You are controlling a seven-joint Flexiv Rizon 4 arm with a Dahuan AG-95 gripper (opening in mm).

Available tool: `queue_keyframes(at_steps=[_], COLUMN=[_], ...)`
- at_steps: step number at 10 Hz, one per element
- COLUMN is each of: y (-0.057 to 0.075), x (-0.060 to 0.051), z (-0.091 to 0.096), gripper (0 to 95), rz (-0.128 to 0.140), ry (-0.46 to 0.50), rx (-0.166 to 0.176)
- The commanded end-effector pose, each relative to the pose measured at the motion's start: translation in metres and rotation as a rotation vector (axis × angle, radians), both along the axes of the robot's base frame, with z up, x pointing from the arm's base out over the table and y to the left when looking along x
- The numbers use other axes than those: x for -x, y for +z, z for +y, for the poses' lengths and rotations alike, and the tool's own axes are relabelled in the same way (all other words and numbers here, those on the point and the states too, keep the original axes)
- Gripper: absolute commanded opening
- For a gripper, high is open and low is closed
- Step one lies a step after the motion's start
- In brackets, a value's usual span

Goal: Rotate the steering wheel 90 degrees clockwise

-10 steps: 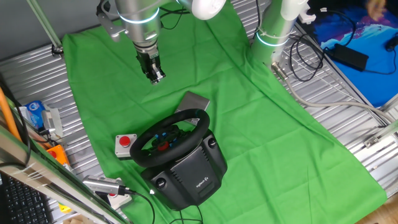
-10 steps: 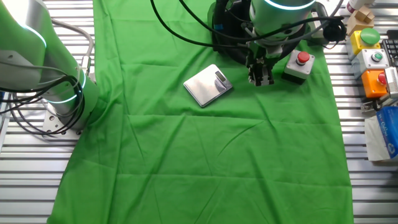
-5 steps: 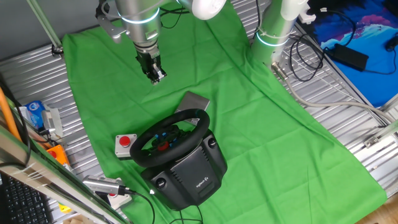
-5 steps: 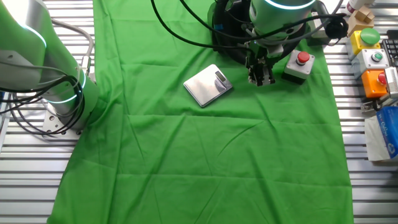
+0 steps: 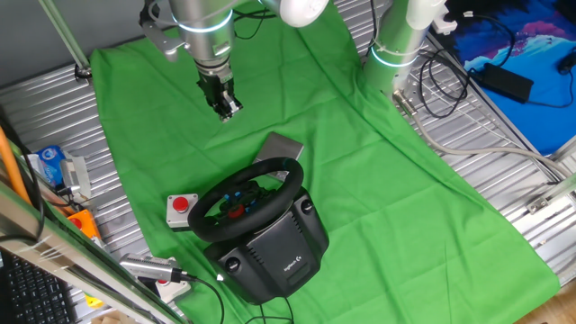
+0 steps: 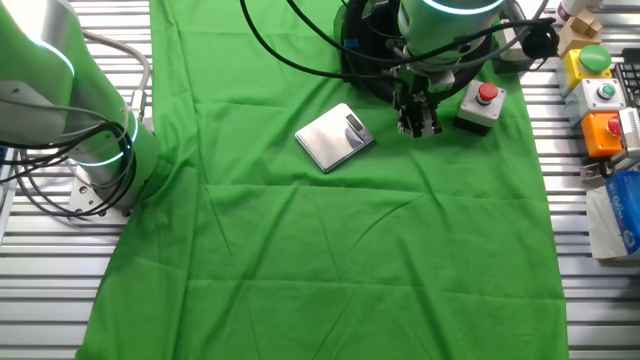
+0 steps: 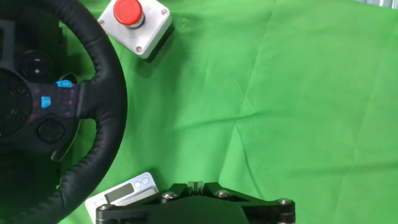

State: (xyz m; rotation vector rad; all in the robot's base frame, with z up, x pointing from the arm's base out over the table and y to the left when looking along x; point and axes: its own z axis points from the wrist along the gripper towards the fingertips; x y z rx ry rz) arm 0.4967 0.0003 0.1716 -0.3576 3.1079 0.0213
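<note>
Stiff, padded wheel on heavy base, probably grippy; best pinched at rim. Gripper empty, well apart; fingers closed

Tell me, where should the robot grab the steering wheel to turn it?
Probably on the round black rim of the steering wheel, not the button hub. The rim is a thin tube that fingers can pinch. It tilts toward the tool, hanging apart above the green cloth, so coming from that side looks easiest.

Green cloth over slatted table
</note>
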Motion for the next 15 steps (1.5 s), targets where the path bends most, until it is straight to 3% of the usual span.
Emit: queue_keyframes(at_steps=[1, 7, 15], y=[-0.0001, -0.0001, -0.0001], x=[-0.0001, -0.0001, -0.0001], z=[0.0002, 0.0002, 0.0002], gripper=[0.0, 0.0, 0.0], rz=[0.011, 0.022, 0.022], ry=[-0.018, -0.008, 0.017], rx=[-0.007, -0.033, -0.033])
